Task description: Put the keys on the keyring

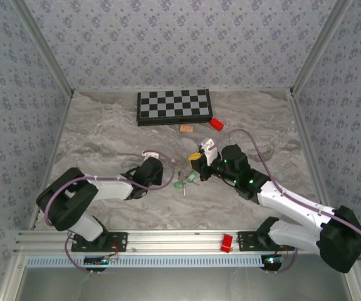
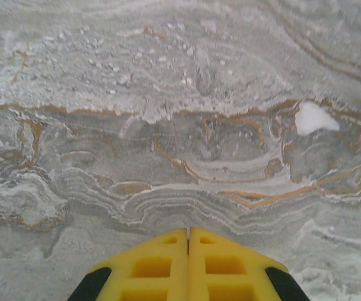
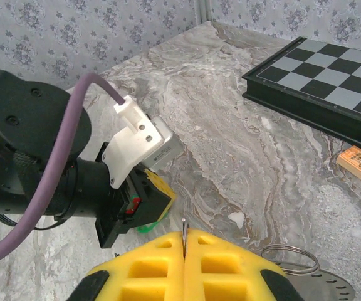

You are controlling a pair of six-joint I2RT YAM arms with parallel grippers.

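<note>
My right gripper (image 3: 185,233) (image 1: 196,168) is shut on a thin silvery shaft (image 3: 184,227), like a key's, that stands up out of the seam between its yellow fingers; the head is hidden. The keyring (image 3: 284,247), a thin wire hoop, lies on the marble just right of those fingers. Green keys (image 1: 184,182) lie between the two grippers, and one green head (image 3: 144,227) peeks out under my left gripper (image 3: 160,199) (image 1: 158,170). In the left wrist view the left gripper (image 2: 188,232) is shut with nothing in it, low over bare marble.
A chessboard (image 1: 173,106) (image 3: 331,81) lies at the back. Next to it are a red block (image 1: 216,123) and a small orange tile (image 1: 186,128) (image 3: 359,164). Another red block (image 1: 227,242) sits on the front rail. A grey perforated metal plate (image 3: 321,288) lies by the keyring.
</note>
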